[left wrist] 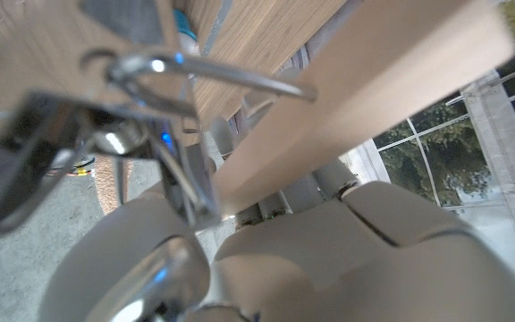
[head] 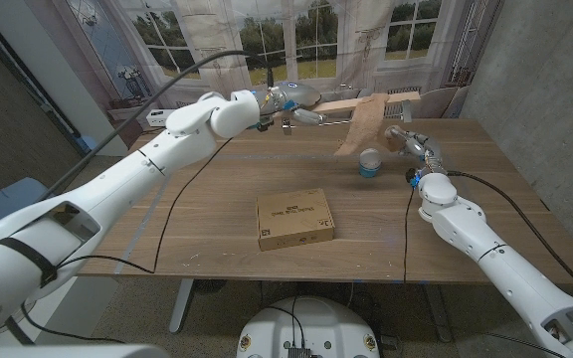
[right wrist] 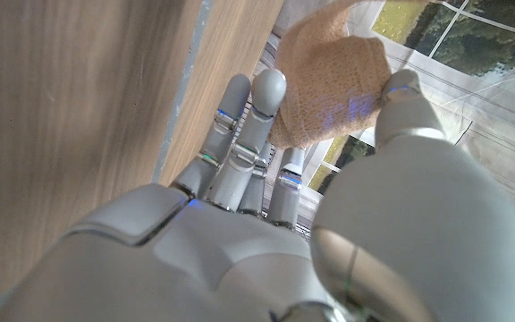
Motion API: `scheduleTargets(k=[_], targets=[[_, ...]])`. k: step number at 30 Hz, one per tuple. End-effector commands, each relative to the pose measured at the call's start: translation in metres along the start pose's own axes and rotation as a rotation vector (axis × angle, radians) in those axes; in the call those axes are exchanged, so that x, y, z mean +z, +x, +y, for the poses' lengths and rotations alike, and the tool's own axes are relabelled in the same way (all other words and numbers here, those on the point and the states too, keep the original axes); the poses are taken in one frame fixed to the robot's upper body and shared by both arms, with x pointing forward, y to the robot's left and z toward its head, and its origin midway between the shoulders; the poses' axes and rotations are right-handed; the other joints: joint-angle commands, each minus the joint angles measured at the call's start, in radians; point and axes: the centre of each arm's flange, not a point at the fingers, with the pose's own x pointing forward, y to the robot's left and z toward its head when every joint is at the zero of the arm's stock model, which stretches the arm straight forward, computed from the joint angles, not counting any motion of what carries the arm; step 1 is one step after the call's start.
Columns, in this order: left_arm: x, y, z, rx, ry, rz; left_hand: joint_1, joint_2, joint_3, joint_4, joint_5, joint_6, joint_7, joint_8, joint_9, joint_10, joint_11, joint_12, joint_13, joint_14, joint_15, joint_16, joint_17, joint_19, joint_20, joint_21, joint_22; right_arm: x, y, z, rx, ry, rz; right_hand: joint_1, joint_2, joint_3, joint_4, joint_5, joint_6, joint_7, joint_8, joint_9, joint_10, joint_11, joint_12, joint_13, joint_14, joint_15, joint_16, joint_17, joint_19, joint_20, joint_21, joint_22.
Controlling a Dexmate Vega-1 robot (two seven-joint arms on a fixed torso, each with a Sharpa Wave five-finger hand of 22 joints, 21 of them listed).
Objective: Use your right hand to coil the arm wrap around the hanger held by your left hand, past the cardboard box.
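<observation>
My left hand is raised over the far side of the table and holds a wooden hanger level. In the left wrist view its metal hook and pale bar stand just beyond my left hand. A tan arm wrap hangs off the bar down toward the table. My right hand is beside it on the right. The right wrist view shows my right hand pinching the wrap between thumb and fingers. The cardboard box lies flat, nearer to me.
A small blue and white roll stands on the table just below the hanging wrap. Black cables run across the tabletop on both sides of the box. Windows and a curtain are behind the far edge.
</observation>
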Motion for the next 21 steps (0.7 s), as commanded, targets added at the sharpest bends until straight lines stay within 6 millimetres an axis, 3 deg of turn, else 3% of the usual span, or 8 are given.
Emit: scheduleTargets(k=[1, 21], targets=[[0.003, 0.001, 0.006, 0.09, 0.116, 0.109, 0.005, 0.01, 0.007, -0.002, 0.002, 0.001, 0.004, 0.013, 0.003, 0.009, 0.002, 0.006, 0.002, 0.003, -0.005, 0.004, 0.006, 0.001, -0.042, 0.007, 0.0, -0.02, -0.032, 0.005, 0.019, 0.011, -0.009, 0.392, 0.39, 0.0, 0.002, 0.007, 0.226, 0.061, 0.005, 0.005, 0.165, -0.119, 0.0, 0.004, -0.005, -0.032, -0.003, -0.001, -0.007, -0.016, 0.006, 0.001], [0.013, 0.013, 0.006, 0.104, 0.213, 0.121, 0.004, 0.011, 0.007, 0.001, 0.0, -0.004, 0.0, 0.022, 0.003, 0.011, -0.004, 0.006, 0.002, 0.003, -0.004, 0.01, 0.013, 0.002, -0.045, 0.007, 0.003, -0.047, -0.087, 0.002, -0.026, -0.024, -0.001, 0.395, 0.391, -0.001, 0.002, 0.008, 0.228, 0.06, 0.003, 0.008, 0.166, -0.117, -0.004, 0.006, -0.003, -0.031, 0.001, 0.002, -0.008, -0.016, 0.009, 0.0]])
